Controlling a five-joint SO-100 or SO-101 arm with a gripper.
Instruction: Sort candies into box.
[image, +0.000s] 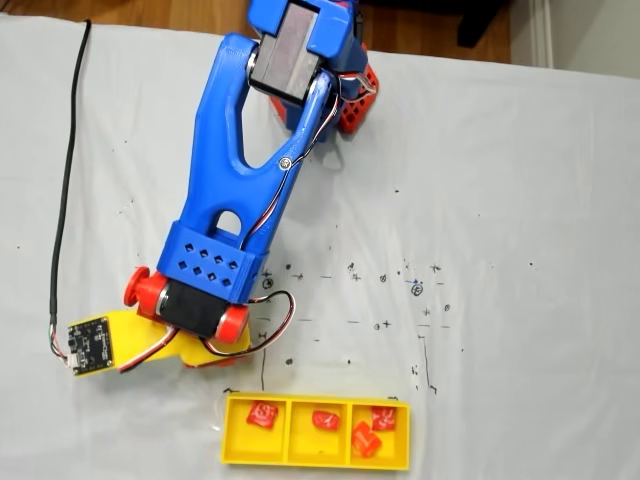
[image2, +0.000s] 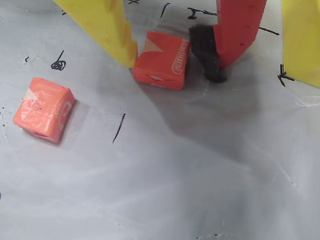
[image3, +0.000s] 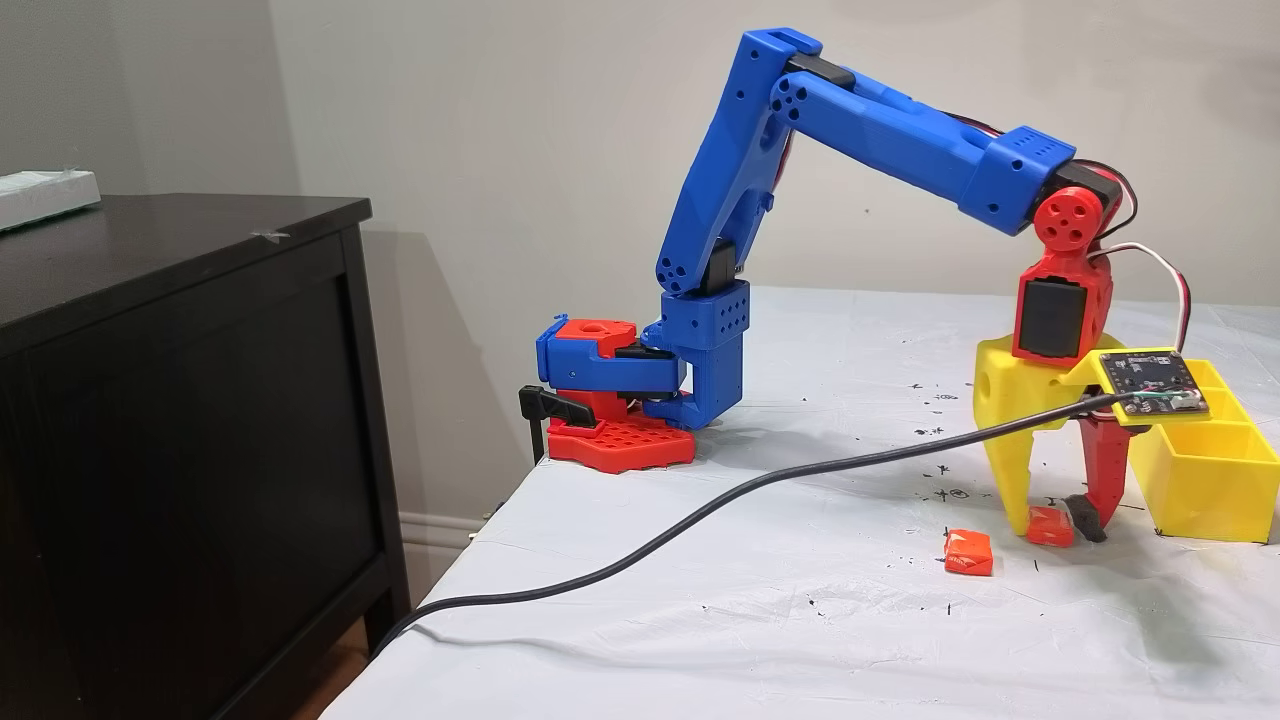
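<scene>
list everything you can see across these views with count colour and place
candies: six in all. Four red in the tray in a fixed view: one left, one middle, two right. Two on the table in the wrist view: deeper red one between the end effector's fingers, orange one lying apart to its left.
tray: one, yellow, three compartments, on the table.
table cover: one, white, pen marks.
cable: one, black, trailing across the table.
cabinet: one, dark, beside the table.
arm: one, blue.
end effector: one, yellow and red fingers, open around the deeper red candy.
</scene>
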